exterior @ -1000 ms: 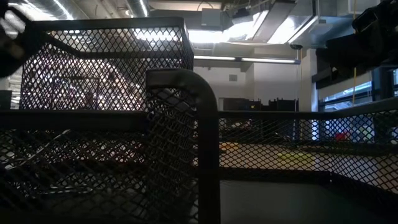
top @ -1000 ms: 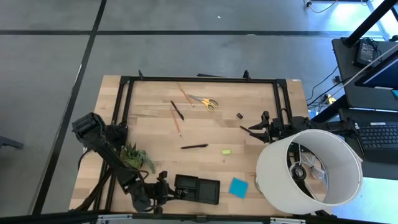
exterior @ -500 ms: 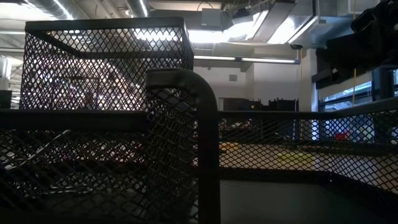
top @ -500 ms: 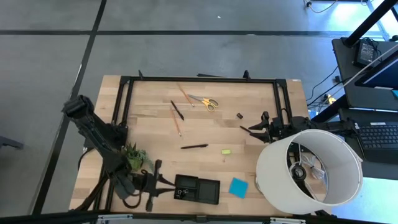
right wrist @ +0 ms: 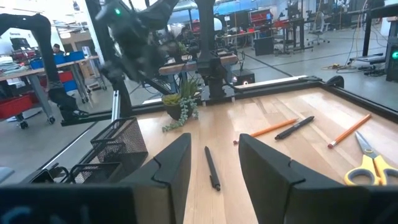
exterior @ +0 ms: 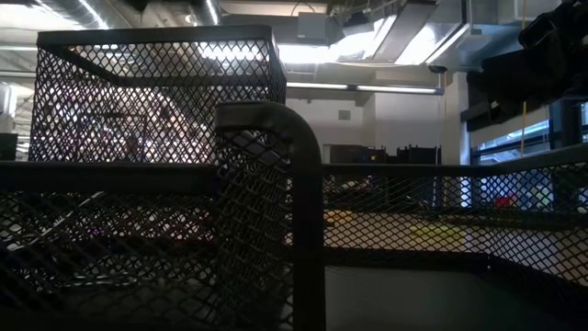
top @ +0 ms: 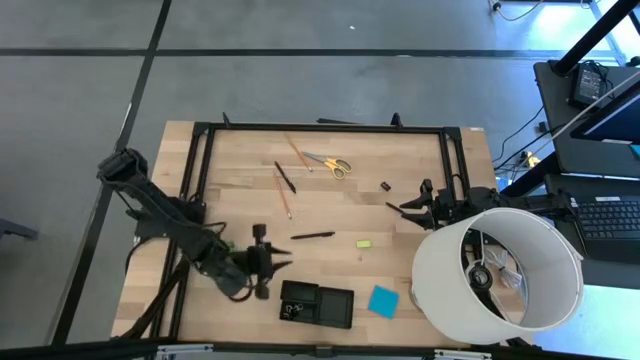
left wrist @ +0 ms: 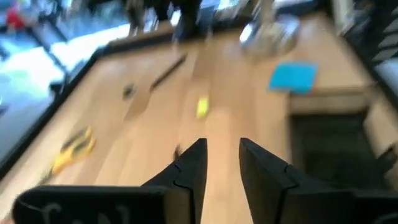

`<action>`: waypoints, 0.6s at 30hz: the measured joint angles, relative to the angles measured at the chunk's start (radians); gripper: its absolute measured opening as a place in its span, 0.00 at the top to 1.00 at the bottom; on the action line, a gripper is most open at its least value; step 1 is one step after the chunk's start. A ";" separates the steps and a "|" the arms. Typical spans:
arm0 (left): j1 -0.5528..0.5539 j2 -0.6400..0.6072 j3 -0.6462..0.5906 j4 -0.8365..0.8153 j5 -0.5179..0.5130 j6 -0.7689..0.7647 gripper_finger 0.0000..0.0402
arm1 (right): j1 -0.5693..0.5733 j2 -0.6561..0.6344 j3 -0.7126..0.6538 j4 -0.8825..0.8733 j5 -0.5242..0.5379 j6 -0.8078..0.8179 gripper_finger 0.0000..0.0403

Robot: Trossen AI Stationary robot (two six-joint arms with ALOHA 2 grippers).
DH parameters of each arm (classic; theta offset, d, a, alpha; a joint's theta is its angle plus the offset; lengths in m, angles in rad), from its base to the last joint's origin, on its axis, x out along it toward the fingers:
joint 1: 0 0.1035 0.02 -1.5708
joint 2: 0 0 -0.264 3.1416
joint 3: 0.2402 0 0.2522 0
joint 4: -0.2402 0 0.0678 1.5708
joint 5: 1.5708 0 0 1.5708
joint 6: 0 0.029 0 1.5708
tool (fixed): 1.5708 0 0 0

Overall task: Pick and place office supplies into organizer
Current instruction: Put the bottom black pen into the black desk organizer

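Black pen (top: 312, 236) lies just ahead of our left gripper (top: 262, 262).
Fingers slightly parted, empty; pen runs along the tabletop's long edges, mid-table, organizer (top: 316, 304) at the near edge. Right gripper (top: 408, 212) waits parted, farther off.

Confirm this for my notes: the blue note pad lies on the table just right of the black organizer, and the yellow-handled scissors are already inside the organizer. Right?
Not quite. The blue note pad does lie just right of the organizer, but the yellow-handled scissors are not inside it. The high view shows them lying on the table at its far side.
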 joint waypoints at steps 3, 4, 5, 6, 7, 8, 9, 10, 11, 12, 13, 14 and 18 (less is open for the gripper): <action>0.061 0.000 0.000 -0.102 0.050 -0.083 0.77 | 0.000 0.000 0.000 0.000 0.000 0.000 0.66; 0.083 0.000 0.000 -0.124 0.073 -0.098 0.76 | 0.000 0.000 0.000 0.000 0.000 0.000 0.66; 0.107 0.000 0.000 -0.140 0.097 -0.107 0.76 | 0.000 0.000 0.000 0.000 0.000 0.000 0.66; 0.129 0.000 0.000 -0.148 0.122 -0.109 0.76 | 0.000 0.000 0.000 0.000 0.000 0.000 0.66; 0.152 0.000 0.000 -0.156 0.150 -0.108 0.76 | 0.000 0.000 0.000 0.000 0.000 0.000 0.66; 0.175 0.000 0.000 -0.166 0.176 -0.100 0.76 | 0.000 0.000 0.000 0.000 0.000 0.000 0.66; 0.197 0.000 0.000 -0.174 0.203 -0.087 0.76 | 0.000 0.000 0.000 0.000 0.000 0.000 0.66; 0.218 0.000 0.000 -0.182 0.228 -0.074 0.76 | 0.000 0.000 0.000 0.000 0.000 0.000 0.66; 0.239 0.000 0.000 -0.190 0.252 -0.061 0.76 | 0.000 0.000 0.000 0.000 0.000 0.000 0.66; 0.261 0.000 0.000 -0.201 0.277 -0.045 0.76 | 0.000 0.000 0.000 0.000 0.000 0.000 0.66; 0.281 0.000 0.000 -0.215 0.303 -0.028 0.76 | 0.000 0.000 0.000 0.000 0.000 0.000 0.66; 0.303 0.000 0.000 -0.228 0.330 -0.014 0.76 | 0.000 0.000 0.000 0.000 0.000 0.000 0.66; 0.389 0.000 0.000 -0.261 0.454 0.033 0.76 | 0.000 0.000 0.000 0.000 0.000 0.000 0.66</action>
